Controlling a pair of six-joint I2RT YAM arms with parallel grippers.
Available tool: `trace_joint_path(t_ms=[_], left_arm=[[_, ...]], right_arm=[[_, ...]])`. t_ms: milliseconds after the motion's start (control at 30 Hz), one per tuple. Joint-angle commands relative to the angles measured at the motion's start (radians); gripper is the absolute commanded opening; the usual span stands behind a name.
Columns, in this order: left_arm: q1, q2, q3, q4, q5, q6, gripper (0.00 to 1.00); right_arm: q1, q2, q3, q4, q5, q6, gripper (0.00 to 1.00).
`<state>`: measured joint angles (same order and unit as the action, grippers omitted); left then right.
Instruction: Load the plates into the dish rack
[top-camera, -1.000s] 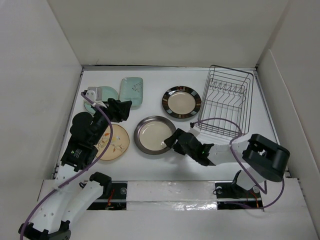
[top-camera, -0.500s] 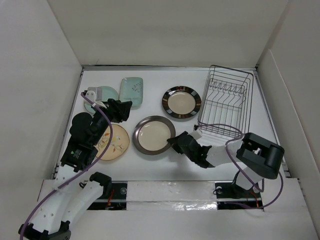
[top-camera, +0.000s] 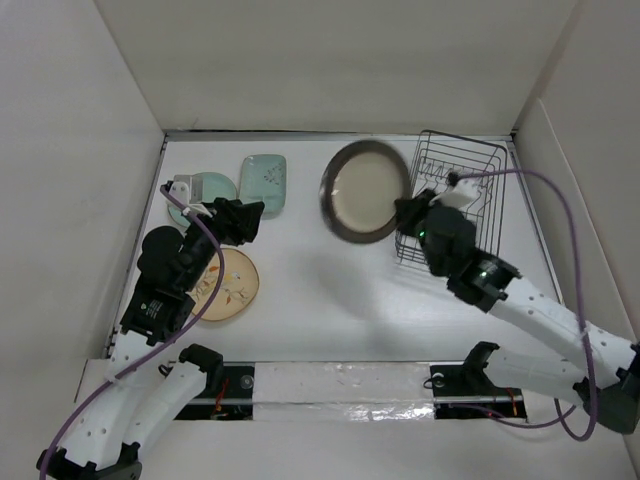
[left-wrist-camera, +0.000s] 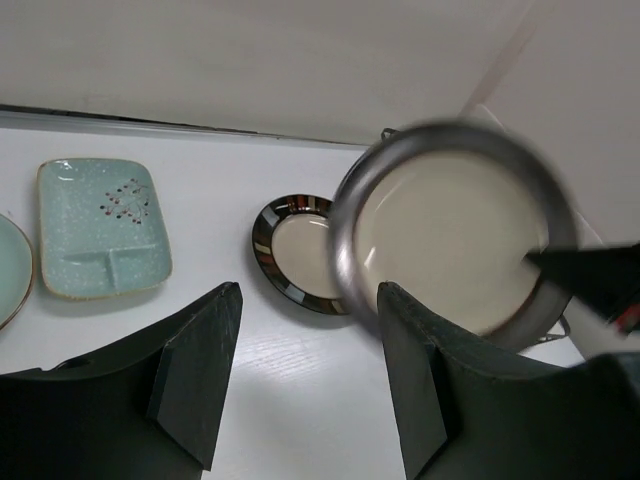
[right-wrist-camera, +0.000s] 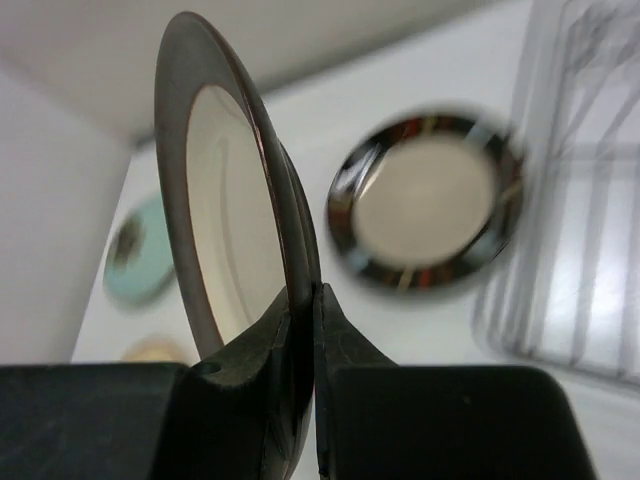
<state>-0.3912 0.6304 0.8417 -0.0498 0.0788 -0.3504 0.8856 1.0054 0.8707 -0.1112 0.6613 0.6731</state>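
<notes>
My right gripper (top-camera: 408, 212) is shut on the rim of the grey-brown-rimmed cream plate (top-camera: 365, 190), which hangs lifted and tilted just left of the black wire dish rack (top-camera: 462, 205). In the right wrist view that plate (right-wrist-camera: 225, 220) stands edge-on, pinched between the fingers (right-wrist-camera: 345, 345). Below it lies the black-rimmed cream plate (right-wrist-camera: 430, 205), beside the dish rack (right-wrist-camera: 585, 210). My left gripper (top-camera: 240, 218) is open with nothing in it, near the round pale green plate (top-camera: 205, 188), the rectangular green plate (top-camera: 263, 182) and the tan leaf plate (top-camera: 230, 283).
White walls close in the table on the left, back and right. The left wrist view shows the rectangular green plate (left-wrist-camera: 100, 230), the black-rimmed plate (left-wrist-camera: 290, 250) and the lifted plate (left-wrist-camera: 450, 240) ahead of the left gripper (left-wrist-camera: 310, 380).
My right gripper shut on the grey-brown-rimmed plate's rim and lifted it from the table's middle up and back towards the rack. The left arm stayed still.
</notes>
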Motion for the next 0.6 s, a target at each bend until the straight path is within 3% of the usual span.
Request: trace_joint_path(t_ms=[0,133,267,433,567], left_arm=[[-0.003,-0.015,-0.010,0.068,0.021,-0.009,0.54],[-0.003,-0.017,-0.013,0.074,0.027,-0.012,0.54],[-0.023,-0.008,-0.013,0.077,0.035,-0.012,0.54],[-0.044,0.009,-0.007,0.071,0.021,-0.002,0.54],[-0.072,0.012,-0.006,0.057,0.003,0.004,0.54]], right_arm=[[-0.176,-0.071,0.210,0.013,0.211,-0.263,0.00],[-0.412,-0.015,0.370,-0.128,0.323,-0.366,0.00],[-0.558,0.036,0.496,-0.225,0.347,-0.426,0.00],[-0.646,0.064,0.554,-0.182,0.347,-0.513,0.00],[-0.757,0.176,0.626,-0.242,0.264,-0.569,0.00]])
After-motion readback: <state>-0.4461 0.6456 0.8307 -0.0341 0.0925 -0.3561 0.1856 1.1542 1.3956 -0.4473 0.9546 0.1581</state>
